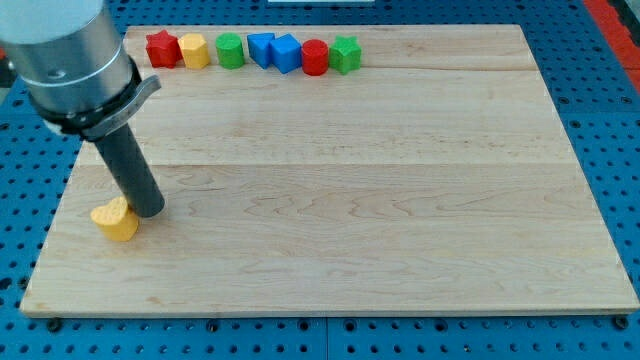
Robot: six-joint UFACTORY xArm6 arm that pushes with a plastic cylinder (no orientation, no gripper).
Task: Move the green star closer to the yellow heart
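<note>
green star (345, 54): last at the view's right in the row along the desk's top edge; touching the red cylinder (315, 57) on its 9 o'clock side
yellow heart (116, 220): alone near the view's bottom left, well apart from the star, roughly at 7 to 8 o'clock from it
my tip (150, 211): just beside the heart, at its 2 o'clock, seemingly touching; the star lies far off toward 1 to 2 o'clock from the tip
claw: none fitted, only the rod; no open or closed state to tell
coming move, as I judge: the tip must go round to the star's 1 to 2 o'clock side, then push it toward 7 to 8 o'clock
rest of row: red star (162, 48); yellow block (194, 50); green block (231, 50); two blue blocks (274, 51)
desk (400, 200): wooden board
</note>
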